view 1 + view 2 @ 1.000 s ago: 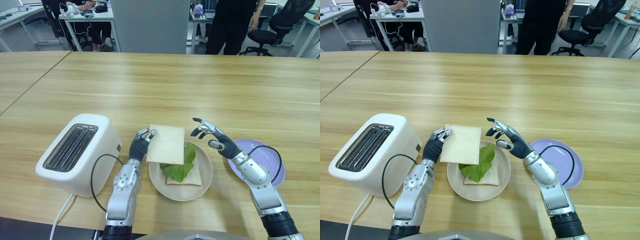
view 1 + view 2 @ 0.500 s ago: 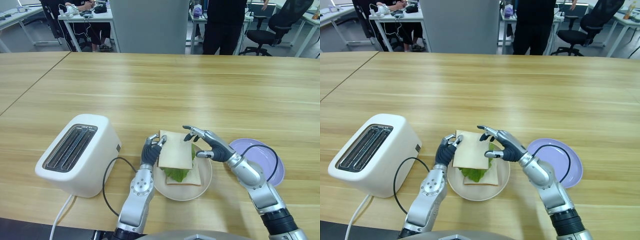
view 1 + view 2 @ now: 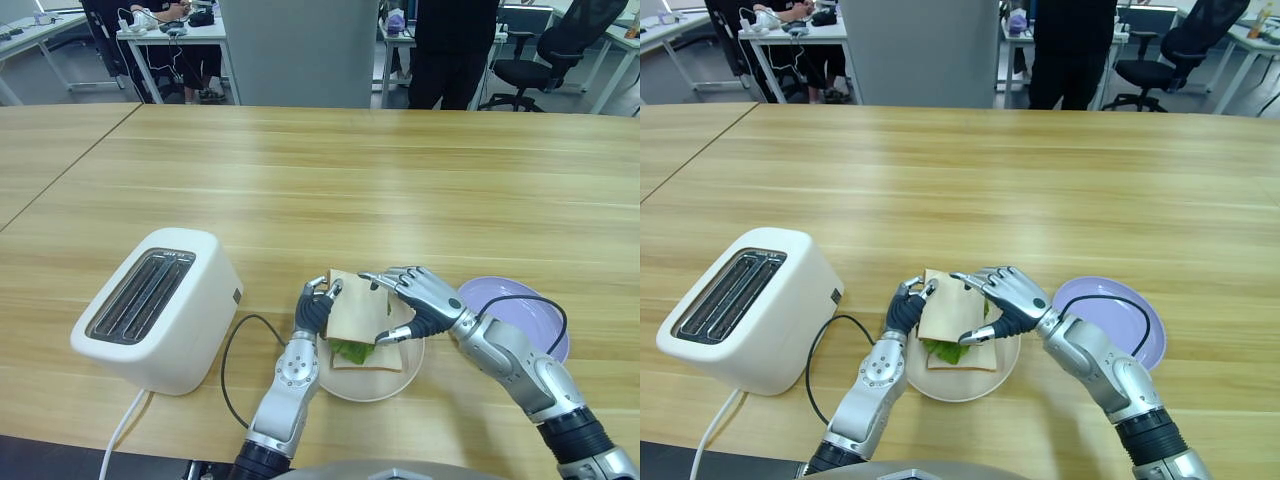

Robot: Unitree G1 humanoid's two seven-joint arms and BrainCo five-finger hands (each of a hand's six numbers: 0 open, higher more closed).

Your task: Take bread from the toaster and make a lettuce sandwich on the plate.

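White toaster (image 3: 155,305) left of the left hand (image 3: 314,310), its fingers curled on the left edge of the top bread slice (image 3: 355,312), slice tilted above lettuce (image 3: 350,351) and 1 lower slice (image 3: 387,359) on the plate (image 3: 365,392), right hand (image 3: 418,300) clasping its right side, purple plate (image 3: 520,310) beside the right wrist.

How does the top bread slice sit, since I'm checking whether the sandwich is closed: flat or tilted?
Tilted: the top bread slice is held between the left hand and right hand, slanting over the lettuce.
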